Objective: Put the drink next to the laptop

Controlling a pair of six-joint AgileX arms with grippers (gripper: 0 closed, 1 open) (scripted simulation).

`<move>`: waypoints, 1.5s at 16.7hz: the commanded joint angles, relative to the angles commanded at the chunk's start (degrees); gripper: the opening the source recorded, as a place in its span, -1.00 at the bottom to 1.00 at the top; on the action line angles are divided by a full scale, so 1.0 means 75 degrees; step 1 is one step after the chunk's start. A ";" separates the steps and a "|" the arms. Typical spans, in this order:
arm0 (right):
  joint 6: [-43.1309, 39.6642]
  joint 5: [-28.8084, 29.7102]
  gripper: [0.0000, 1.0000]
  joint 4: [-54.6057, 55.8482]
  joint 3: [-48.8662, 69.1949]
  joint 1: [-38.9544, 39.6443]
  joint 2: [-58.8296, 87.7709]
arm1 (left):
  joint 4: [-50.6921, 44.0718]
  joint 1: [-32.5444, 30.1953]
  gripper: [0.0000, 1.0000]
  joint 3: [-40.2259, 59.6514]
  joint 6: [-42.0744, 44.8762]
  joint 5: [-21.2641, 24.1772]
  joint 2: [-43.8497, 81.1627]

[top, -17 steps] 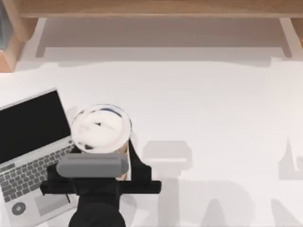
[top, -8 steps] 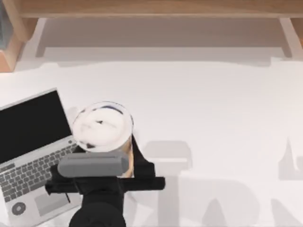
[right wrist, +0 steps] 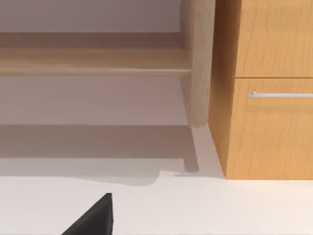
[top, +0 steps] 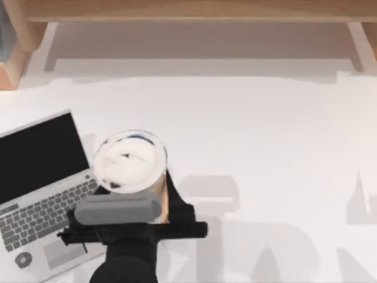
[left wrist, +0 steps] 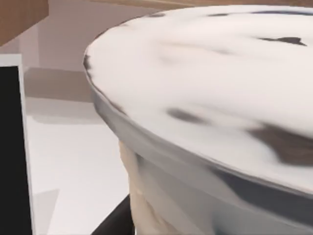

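The drink (top: pixel 131 160), a clear cup of beige tea with a white round lid, stands just right of the silver laptop (top: pixel 35 194) at the table's left front. My left gripper (top: pixel 134 191) is shut on the drink from the near side, one black finger (top: pixel 174 200) showing along the cup's right wall. The left wrist view has the lid and cup wall of the drink (left wrist: pixel 205 98) very close, with the laptop's black screen edge (left wrist: pixel 10 147) beside it. A black fingertip of my right gripper (right wrist: pixel 93 219) shows over the bare table.
A wooden shelf unit (top: pixel 188 12) runs along the back of the white table (top: pixel 265 135). The right wrist view looks at a wooden cabinet with a drawer handle (right wrist: pixel 279 94) and a wooden post (right wrist: pixel 198 58). Open table lies to the drink's right.
My left gripper and the drink have shifted slightly to the right and toward the front edge together. The laptop has not moved.
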 joint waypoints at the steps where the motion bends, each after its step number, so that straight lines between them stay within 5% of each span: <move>1: 0.0000 0.0000 1.00 0.0000 0.0000 0.0000 0.0000 | 0.0070 -0.0004 -1.00 -0.0031 0.0002 0.0005 0.0103; 10: 0.0000 0.0000 1.00 0.0000 0.0000 0.0000 0.0000 | 0.0111 -0.0027 -1.00 -0.0319 0.0028 0.0047 0.0569; 23: 0.0000 0.0000 1.00 0.0000 0.0000 0.0000 0.0000 | 0.0111 -0.0027 0.96 -0.0319 0.0028 0.0047 0.0569; 25: 0.0000 0.0000 1.00 0.0000 0.0000 0.0000 0.0000 | 0.0111 -0.0027 1.00 -0.0319 0.0028 0.0047 0.0569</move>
